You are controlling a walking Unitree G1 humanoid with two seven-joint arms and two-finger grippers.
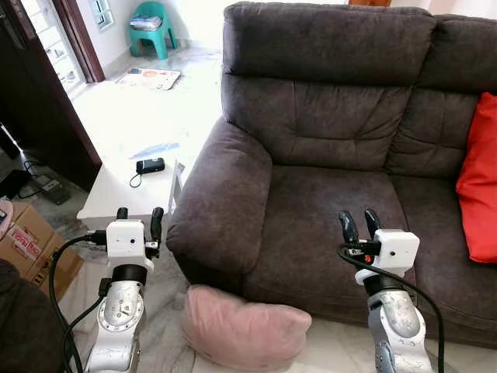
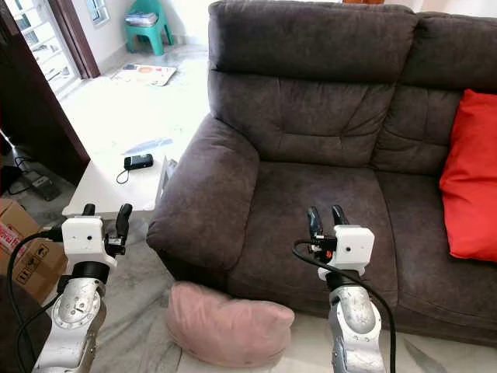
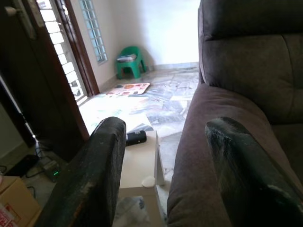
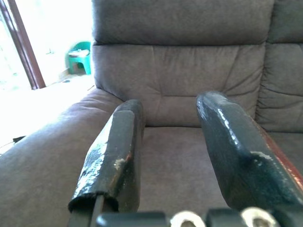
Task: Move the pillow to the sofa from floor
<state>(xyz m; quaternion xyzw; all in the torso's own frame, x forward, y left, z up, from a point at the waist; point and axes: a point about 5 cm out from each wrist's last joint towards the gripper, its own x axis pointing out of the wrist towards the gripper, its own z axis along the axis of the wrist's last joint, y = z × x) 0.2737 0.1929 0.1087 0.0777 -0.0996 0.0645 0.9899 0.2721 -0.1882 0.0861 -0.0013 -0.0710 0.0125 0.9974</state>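
two black-fingered tools hang raised and empty before a dark brown sofa (image 1: 334,155) while the pink pillow (image 1: 245,326) waits on the marble floor (image 1: 155,326), pressed against the foot of the sofa's front just below the left armrest (image 1: 221,202). at far left, a cardboard box (image 1: 27,245) sits by a dark wooden door; beside it a low white surface (image 1: 128,190) carries a small black device with a cord (image 1: 150,165). the left tool (image 1: 139,214) hovers above the near edge of that surface, its fingers (image 3: 87,179) spread apart with nothing between them, pointed toward the armrest and the bright room beyond, where a green plastic chair (image 1: 150,27) stands. the pillow lies between the two arms and lower than both, well apart from either. further right, the right tool (image 1: 358,225) is held over the front of the seat cushion (image 1: 334,210), released and holding nothing. a red cushion (image 1: 481,183) leans at the sofa's right end. the pillow looks plump, light and very soft, its fabric creased and sagging, so it would likely squash and fold under a pinch and not slip; a deep bite into a bunched corner or the upper edge facing the robot, or a squeeze between both arms, seems the surest hold. nothing about it appears fragile.
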